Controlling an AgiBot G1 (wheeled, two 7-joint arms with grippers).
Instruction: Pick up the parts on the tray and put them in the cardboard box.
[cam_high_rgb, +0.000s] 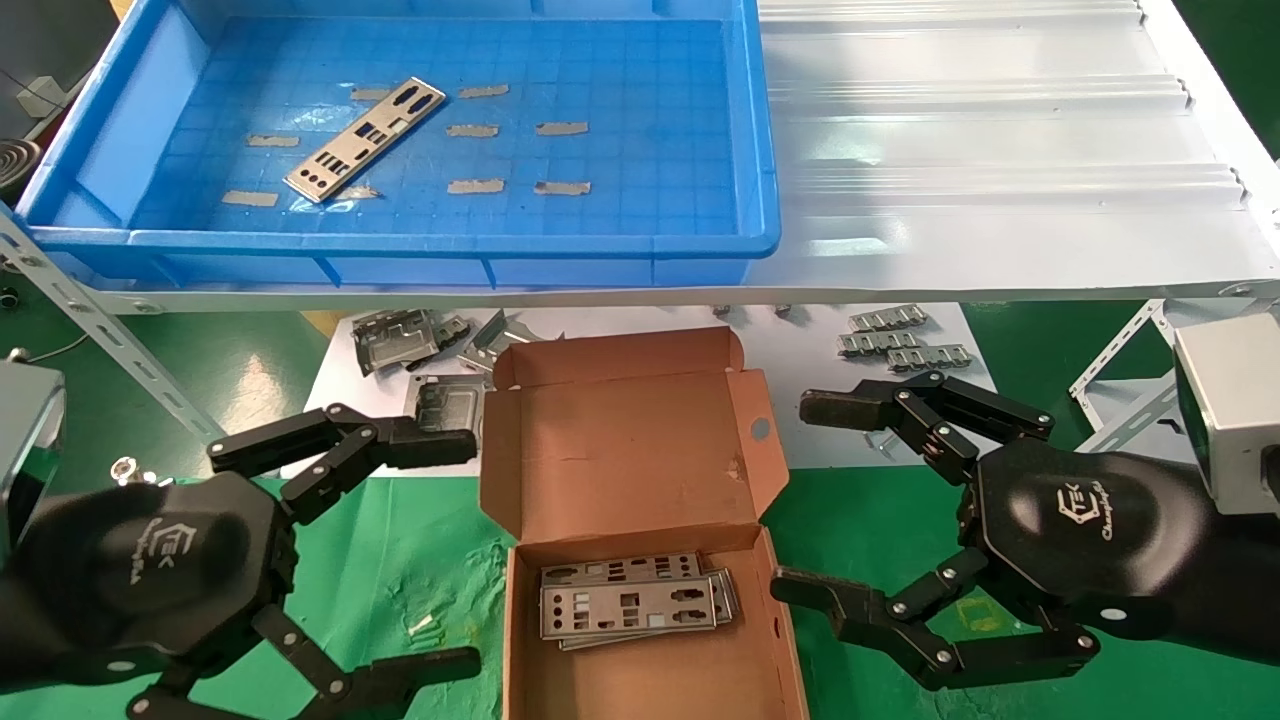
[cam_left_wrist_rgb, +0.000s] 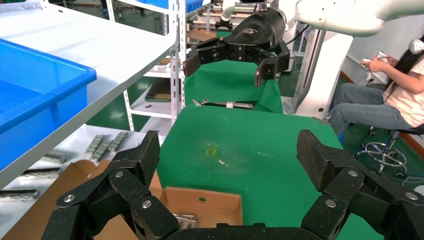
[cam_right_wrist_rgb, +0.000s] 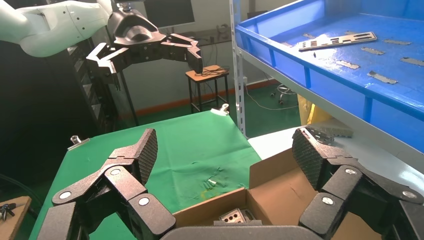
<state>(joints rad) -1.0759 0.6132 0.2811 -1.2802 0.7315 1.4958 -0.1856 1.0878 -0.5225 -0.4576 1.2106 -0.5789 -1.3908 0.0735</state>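
One part left on tray, both hands empty

Left hand (cam_high_rgb: 455, 550) at 8 o'clock, wide open, holding nothing. Last part (cam_high_rgb: 366, 139) lies flat at 11 in the tray (cam_high_rgb: 760, 150), awaiting pickup. Cardboard box (cam_high_rgb: 640, 520) at 6, lid back, plates stacked inside. Right hand (cam_high_rgb: 810, 495) at 4, spread, empty.

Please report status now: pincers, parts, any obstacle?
Left pincer and right pincer open, empty, flanking cardboard box. One part left in tray. Nothing blocking.
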